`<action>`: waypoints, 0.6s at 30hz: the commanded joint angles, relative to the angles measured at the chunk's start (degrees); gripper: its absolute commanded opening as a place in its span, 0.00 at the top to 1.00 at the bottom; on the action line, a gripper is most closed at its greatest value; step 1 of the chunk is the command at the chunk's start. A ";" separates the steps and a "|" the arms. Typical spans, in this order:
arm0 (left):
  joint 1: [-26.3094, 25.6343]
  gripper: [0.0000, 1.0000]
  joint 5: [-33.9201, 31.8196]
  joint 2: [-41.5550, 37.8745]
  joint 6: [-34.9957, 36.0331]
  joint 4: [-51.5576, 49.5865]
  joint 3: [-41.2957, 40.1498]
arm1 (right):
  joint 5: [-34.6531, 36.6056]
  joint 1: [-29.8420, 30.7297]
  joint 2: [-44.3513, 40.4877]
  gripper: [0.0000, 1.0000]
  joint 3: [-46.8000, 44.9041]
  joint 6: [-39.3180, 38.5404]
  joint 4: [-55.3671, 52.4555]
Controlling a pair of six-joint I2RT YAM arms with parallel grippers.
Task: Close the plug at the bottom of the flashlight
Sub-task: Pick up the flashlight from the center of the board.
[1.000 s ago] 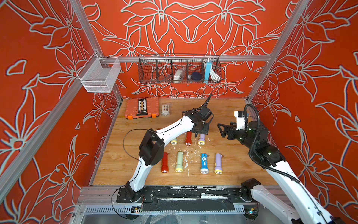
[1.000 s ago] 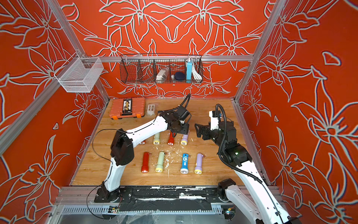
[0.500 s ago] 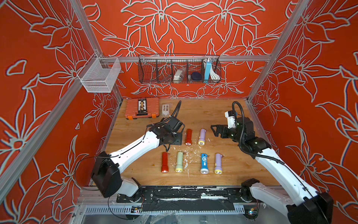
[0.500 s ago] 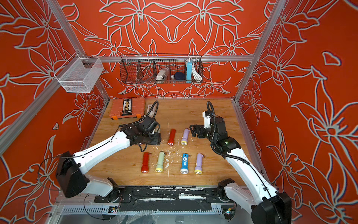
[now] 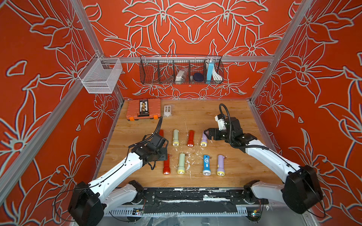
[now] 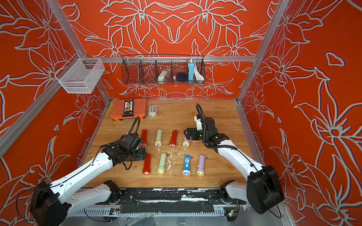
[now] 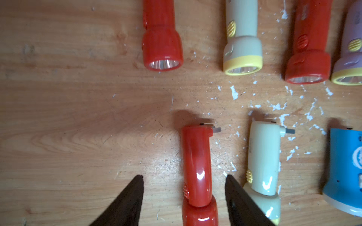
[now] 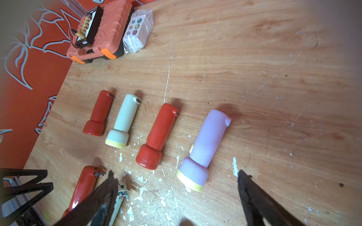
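Eight flashlights lie in two rows of four on the wooden table (image 7: 78,117), lenses toward the robot: three red, two cream, two lilac, one blue. Nearest, the left gripper (image 7: 184,176) is part open above the near-row red flashlight (image 7: 195,156), touching neither side. The flashlight's long axis runs away from the robot, and its plug (image 7: 216,129) juts out at the far end, beyond the fingertips. Farther off, the right gripper (image 8: 176,175), spread wide and empty, hovers over the far lilac flashlight (image 8: 209,137).

red flashlt (image 5: 166,164) x3 | cream (image 5: 181,163) x2 | purple (image 5: 221,165) x2 | blue (image 5: 206,164) x1 | case (image 5: 133,109) x1 | baskets (image 5: 100,78) x2
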 commanded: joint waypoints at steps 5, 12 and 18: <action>0.45 0.34 4.72 4.25 -2.42 9.72 -3.47 | 1.29 1.51 1.55 0.02 3.42 -0.56 -1.58; 0.44 0.36 7.70 9.14 -1.85 11.71 -4.58 | 2.46 2.38 2.47 0.02 4.12 -0.11 -1.63; 0.14 0.38 8.64 8.04 -3.14 10.92 -7.27 | 3.13 2.50 2.70 0.02 3.98 -0.55 -2.19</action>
